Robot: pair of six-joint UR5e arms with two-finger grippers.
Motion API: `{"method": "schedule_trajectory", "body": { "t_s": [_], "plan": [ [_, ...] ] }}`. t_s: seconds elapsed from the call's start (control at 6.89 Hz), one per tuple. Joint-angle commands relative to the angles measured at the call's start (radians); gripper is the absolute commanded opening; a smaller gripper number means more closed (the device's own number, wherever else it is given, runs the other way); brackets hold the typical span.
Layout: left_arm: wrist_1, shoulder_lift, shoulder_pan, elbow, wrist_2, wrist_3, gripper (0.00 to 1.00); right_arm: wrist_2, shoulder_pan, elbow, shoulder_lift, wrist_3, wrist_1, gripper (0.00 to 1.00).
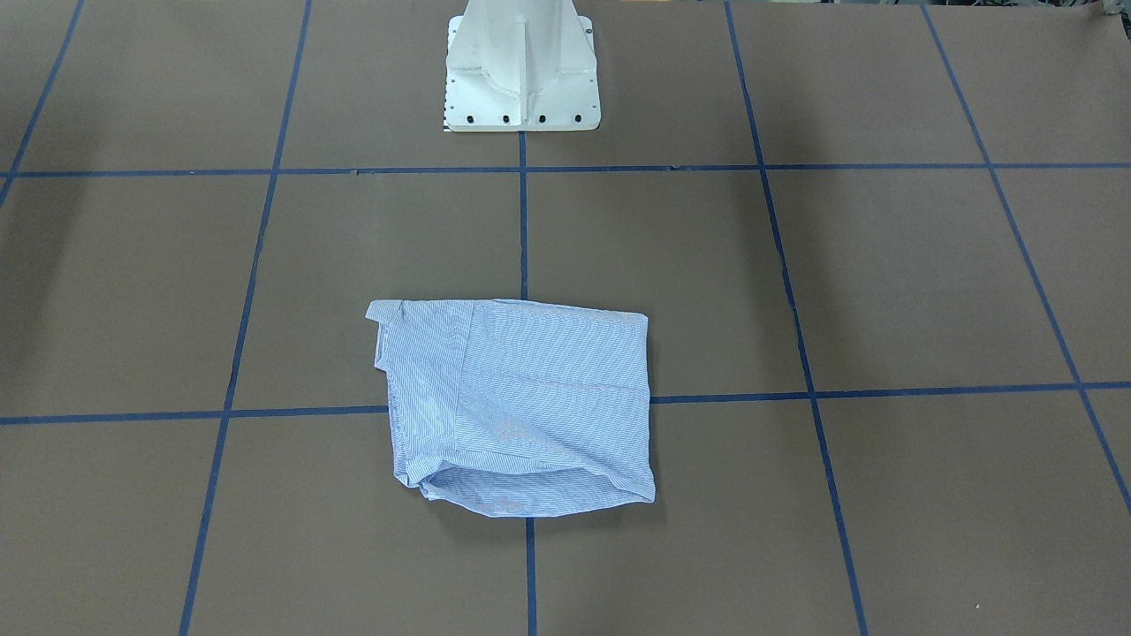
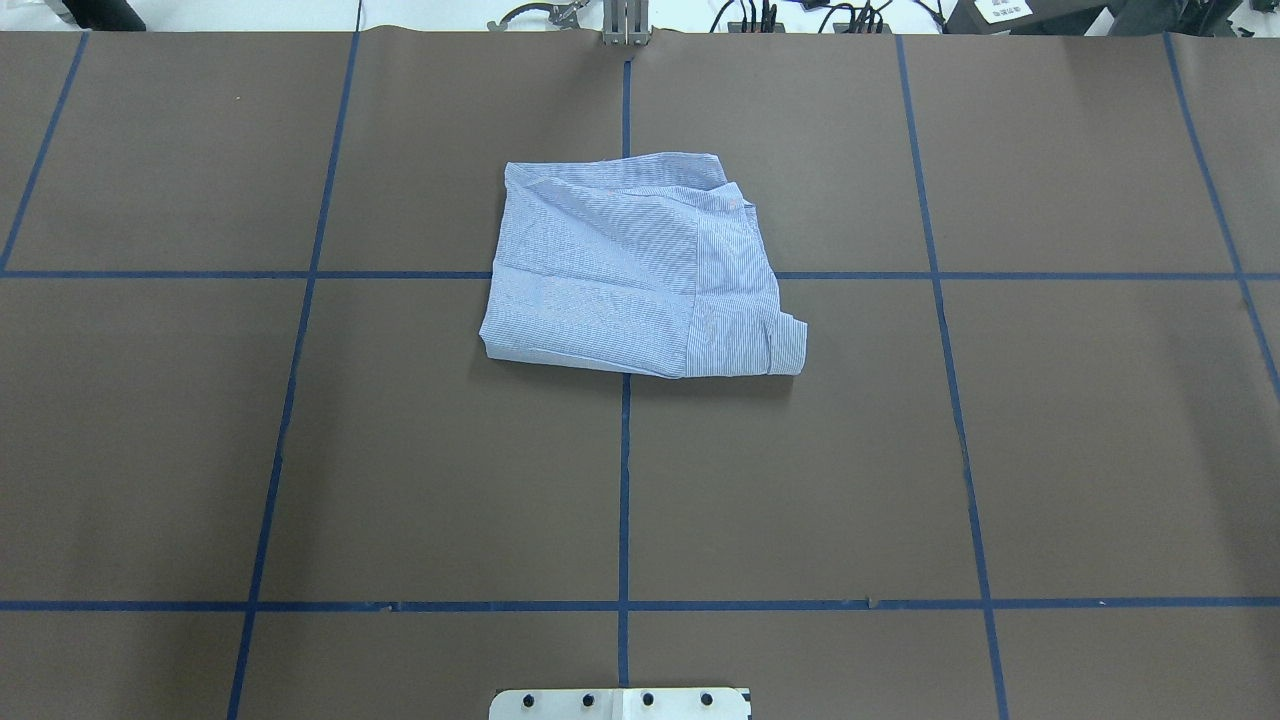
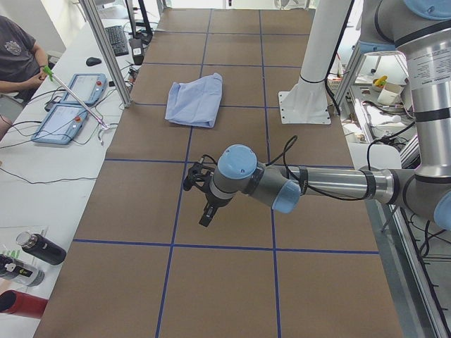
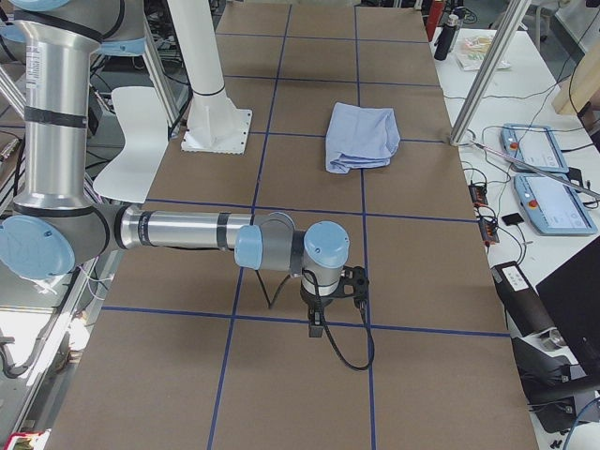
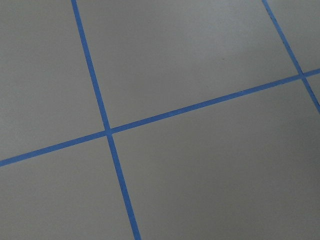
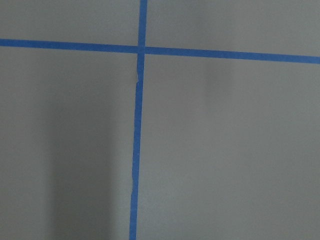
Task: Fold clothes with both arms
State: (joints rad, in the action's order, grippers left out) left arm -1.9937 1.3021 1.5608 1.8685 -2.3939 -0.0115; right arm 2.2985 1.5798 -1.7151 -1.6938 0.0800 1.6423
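The light blue striped shirt lies folded into a rough rectangle near the middle of the brown table, with no arm touching it. The overhead view shows the shirt over the central tape cross. My left gripper hangs high over bare table, well away from the shirt. My right gripper points down over a tape line, also far from the shirt. Both grippers show only in the side views, and both are open. The wrist views show only table and blue tape.
The white pedestal base stands at the robot's edge of the table. Blue tape lines divide the table into squares. A person sits beside the table's far side, near two pendants. Bottles lie on the side bench.
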Motion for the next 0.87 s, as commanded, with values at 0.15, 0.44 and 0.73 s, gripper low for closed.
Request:
{"method": "schedule_trajectory", "body": {
  "t_s": [0.15, 0.44, 0.73],
  "plan": [
    [0.001, -0.007, 0.002, 0.0, 0.05, -0.007, 1.0, 0.008, 0.0, -0.044, -0.003, -0.019, -0.004, 1.0],
    [0.003, -0.004, 0.004, -0.012, 0.045, -0.007, 1.0, 0.077, 0.002, -0.058, -0.026, -0.064, -0.004, 1.0],
    [0.003, 0.003, 0.002, -0.012, 0.047, -0.007, 1.0, 0.078, 0.0, -0.087, -0.017, -0.153, -0.009, 1.0]
  ]
}}
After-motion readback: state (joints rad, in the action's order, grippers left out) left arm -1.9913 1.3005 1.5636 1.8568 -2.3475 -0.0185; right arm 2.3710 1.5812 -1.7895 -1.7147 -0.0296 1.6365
